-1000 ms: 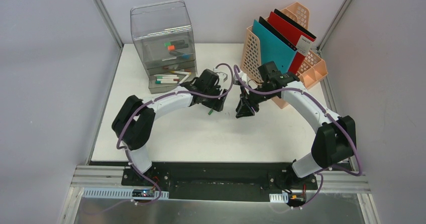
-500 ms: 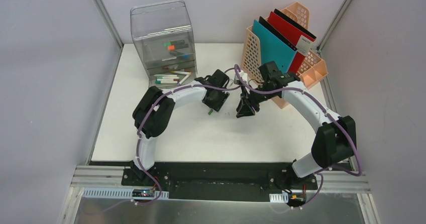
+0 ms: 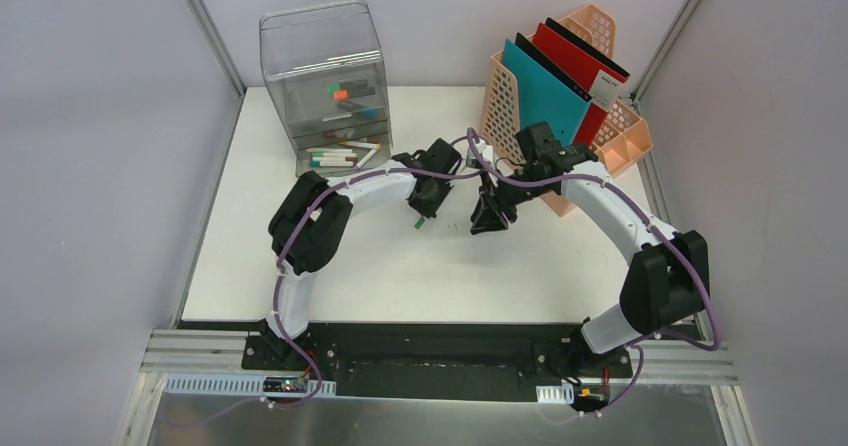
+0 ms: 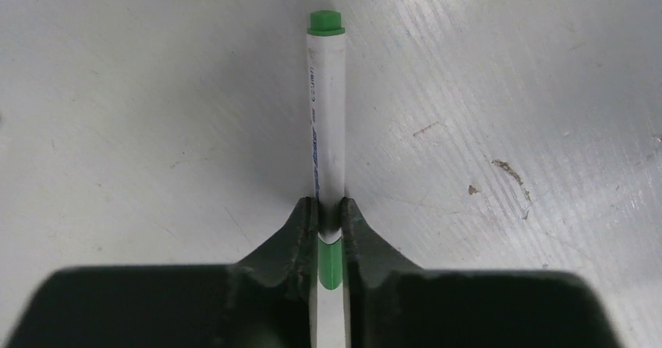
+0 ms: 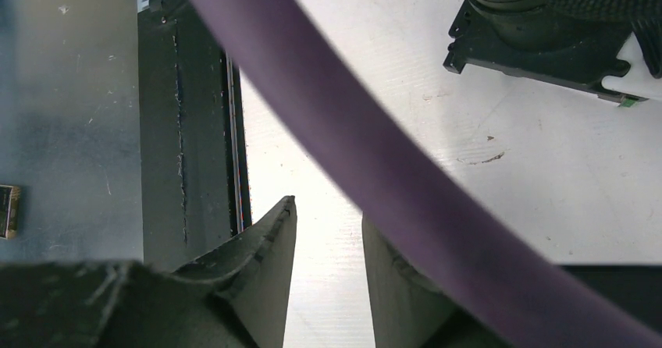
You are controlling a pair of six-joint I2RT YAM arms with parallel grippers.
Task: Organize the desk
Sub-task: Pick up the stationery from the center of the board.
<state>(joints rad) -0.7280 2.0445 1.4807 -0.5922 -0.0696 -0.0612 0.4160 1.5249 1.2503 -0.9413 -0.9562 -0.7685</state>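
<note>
The white tabletop [image 3: 400, 266] fills the middle of the top view, with its black and aluminium rail at 6 o'clock. Near its centre the left hand [image 4: 329, 217] is clamped narrow on a white marker [image 4: 326, 114] lying flat, its green end at 12 o'clock in the wrist view. Just at 3 o'clock of it hangs the right hand [image 5: 328, 231], partly spread and holding nothing. A clear drawer unit [image 3: 325, 86] stands at 11 o'clock and a peach file rack [image 3: 500, 106] at 1 o'clock.

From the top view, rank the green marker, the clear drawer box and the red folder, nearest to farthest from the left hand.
1. The green marker, clamped in the left hand, centre.
2. The clear drawer box, back left.
3. The red folder, in the rack, back right.
</note>
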